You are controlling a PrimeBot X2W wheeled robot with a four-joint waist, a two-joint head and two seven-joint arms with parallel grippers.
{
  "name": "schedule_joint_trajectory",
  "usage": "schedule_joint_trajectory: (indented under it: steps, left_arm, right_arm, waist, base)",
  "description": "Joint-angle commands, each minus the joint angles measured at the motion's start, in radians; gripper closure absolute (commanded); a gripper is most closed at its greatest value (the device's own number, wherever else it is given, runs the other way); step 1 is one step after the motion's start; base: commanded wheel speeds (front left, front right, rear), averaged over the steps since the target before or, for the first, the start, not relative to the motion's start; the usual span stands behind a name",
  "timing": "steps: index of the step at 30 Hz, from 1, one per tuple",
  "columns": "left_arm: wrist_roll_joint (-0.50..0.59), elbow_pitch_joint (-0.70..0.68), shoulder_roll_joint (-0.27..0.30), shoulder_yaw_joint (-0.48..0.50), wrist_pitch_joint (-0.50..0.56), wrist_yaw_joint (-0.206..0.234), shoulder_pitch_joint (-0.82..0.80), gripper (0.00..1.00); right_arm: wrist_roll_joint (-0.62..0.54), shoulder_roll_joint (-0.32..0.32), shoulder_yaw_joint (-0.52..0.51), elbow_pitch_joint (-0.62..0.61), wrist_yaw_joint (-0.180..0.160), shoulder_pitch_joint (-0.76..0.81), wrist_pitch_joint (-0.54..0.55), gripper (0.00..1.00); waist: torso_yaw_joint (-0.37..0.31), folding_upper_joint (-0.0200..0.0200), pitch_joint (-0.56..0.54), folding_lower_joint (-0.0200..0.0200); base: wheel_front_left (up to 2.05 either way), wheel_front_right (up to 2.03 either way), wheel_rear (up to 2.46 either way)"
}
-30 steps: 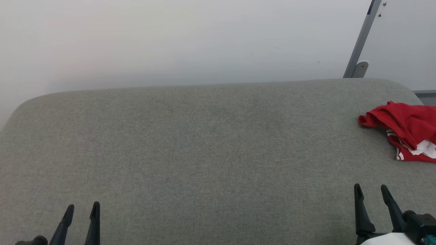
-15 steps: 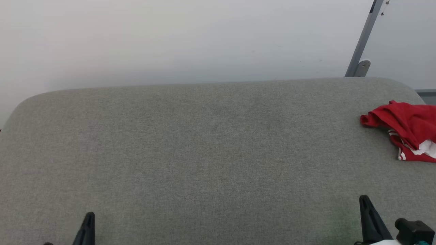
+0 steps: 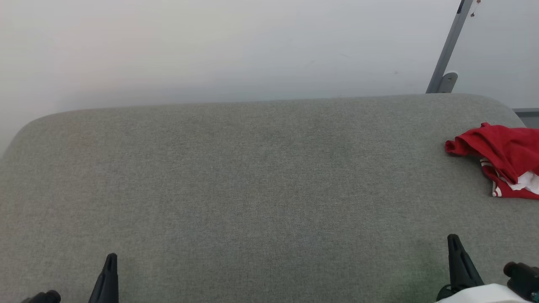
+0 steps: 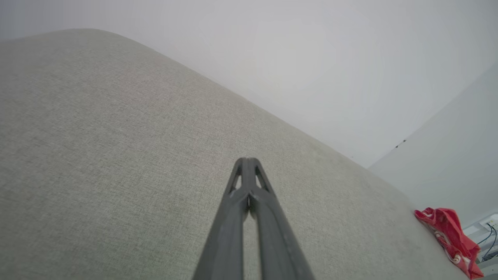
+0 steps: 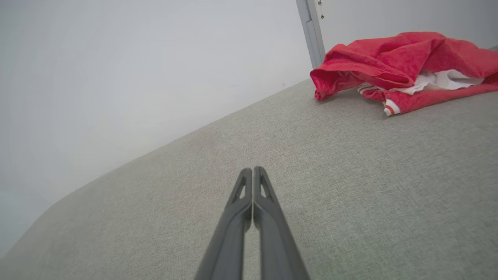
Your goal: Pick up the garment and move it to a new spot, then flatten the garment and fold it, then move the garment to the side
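Red and crumpled, the garment (image 3: 503, 158) lies in a heap at the far right end of the grey fabric worktop (image 3: 252, 176), its length running out toward that right edge. The right gripper (image 3: 454, 244) waits at the near edge, with the heap ahead of it and a little to its right. The left gripper (image 3: 110, 261) is well apart, across the worktop. Both pairs of fingers are pressed together on nothing. I'd judge the right arm the one to reach.
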Motion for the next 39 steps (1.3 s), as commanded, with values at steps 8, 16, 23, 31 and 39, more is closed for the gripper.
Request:
schedule_joint_trajectory:
  steps: [8, 16, 23, 31, 39]
  left_arm:
    - [-0.114, -0.002, -0.012, 0.019, 0.036, -0.001, -0.054, 1.0]
    - [-0.204, 0.007, -0.029, 0.029, 0.067, -0.001, -0.083, 1.0]
    - [-0.277, 0.015, -0.043, 0.037, 0.091, -0.002, -0.105, 1.0]
    - [-0.352, 0.023, -0.059, 0.046, 0.118, -0.002, -0.128, 1.0]
    - [-0.42, 0.031, -0.072, 0.054, 0.142, -0.002, -0.149, 1.0]
  right_arm:
    - [0.142, -0.001, -0.002, -0.011, 0.0, -0.045, 0.034, 1.0]
    - [0.258, 0.0, -0.003, -0.009, 0.0, -0.064, 0.063, 1.0]
    - [0.352, 0.001, -0.003, -0.008, 0.0, -0.08, 0.088, 1.0]
    - [0.451, 0.001, -0.003, -0.006, 0.0, -0.097, 0.113, 1.0]
    - [0.542, 0.002, -0.004, -0.004, 0.0, -0.112, 0.137, 1.0]
  waist:
    - [-0.001, -0.0001, 0.003, 0.0]
    - [-0.002, -0.0001, 0.006, 0.0]
    - [-0.003, -0.0001, 0.008, 0.0]
    - [-0.004, -0.0001, 0.011, 0.0]
    - [-0.005, -0.0001, 0.014, 0.0]
  base:
    - [0.0, 0.0, 0.0]
    - [0.0, 0.0, 0.0]
    - [0.0, 0.0, 0.0]
    - [0.0, 0.0, 0.0]
    - [0.0, 0.0, 0.0]
